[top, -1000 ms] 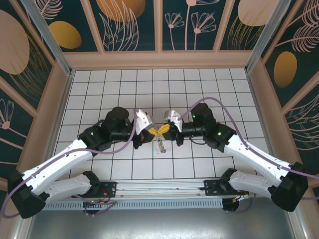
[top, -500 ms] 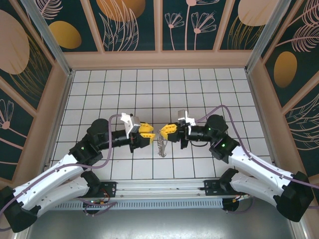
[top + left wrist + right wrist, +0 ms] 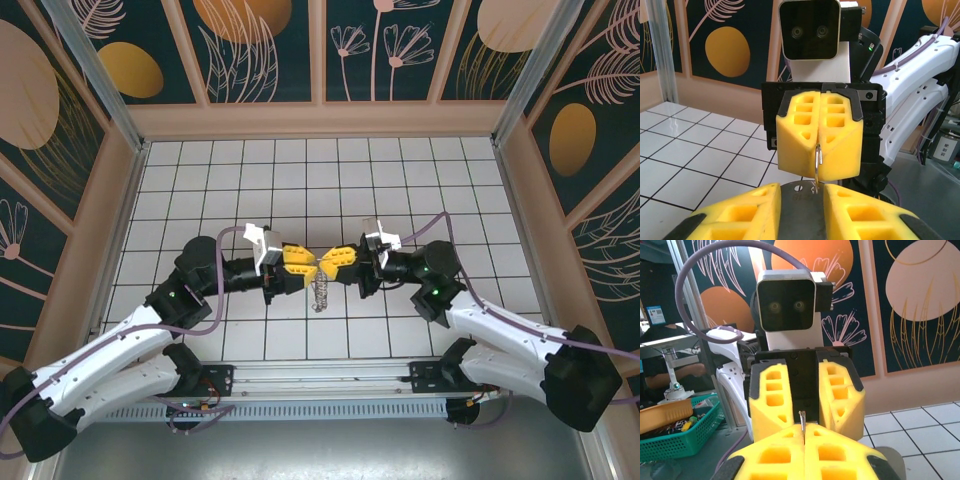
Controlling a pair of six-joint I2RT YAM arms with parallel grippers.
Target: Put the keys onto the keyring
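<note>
Above the middle of the bench [image 3: 400,180], a little toward its near edge, the two pincers meet nose to nose, their yellow tips almost touching. The right pincer [image 3: 328,263] is clamped tight, its fingers [image 3: 840,145] pressed flat together, and it pinches the keyring [image 3: 319,290]. In the left wrist view the keyring shows edge-on as a thin metal loop caught in the seam between those fingers. In the right wrist view a short sliver of it sticks up from the same seam. From above, the rest of the keyring hangs down off the right tips as a pale, ribbed strand, clear of the tiles. Whether the keys hang with it I cannot tell, as the strand is too small to read. The left pincer [image 3: 308,262] stands narrow, its fingers [image 3: 772,400] a little apart with a dark slot between them, and the slot lines up with the pinched loop just in front.
</note>
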